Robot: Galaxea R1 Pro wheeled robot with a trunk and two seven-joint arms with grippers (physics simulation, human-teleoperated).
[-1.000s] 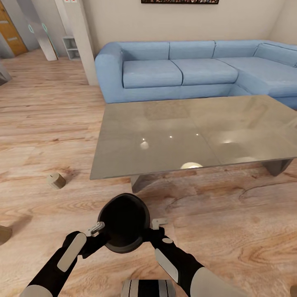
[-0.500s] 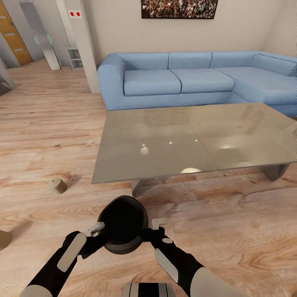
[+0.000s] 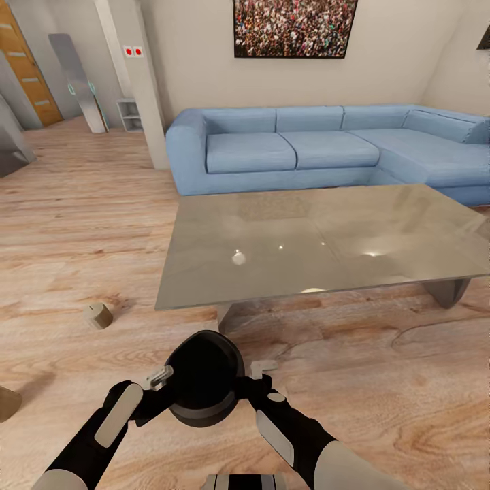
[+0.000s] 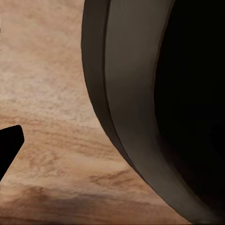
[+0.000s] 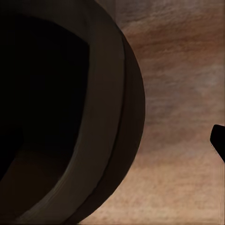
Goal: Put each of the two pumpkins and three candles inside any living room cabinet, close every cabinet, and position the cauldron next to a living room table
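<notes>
Both arms are showing glossy black casings in the head view, each forearm carrying an elongated light-grey panel with rounded ends. Nearer the shoulders, the casings are changing to pale grey, rounded segments. The left tool is ending in small light-grey finger pieces on a black wrist; the right tool is presenting the same grey pieces plus a small round grey cap on its wrist. A grey, ribbed trunk section with dark vertical slots is appearing between the arms at the frame's lower edge.
</notes>
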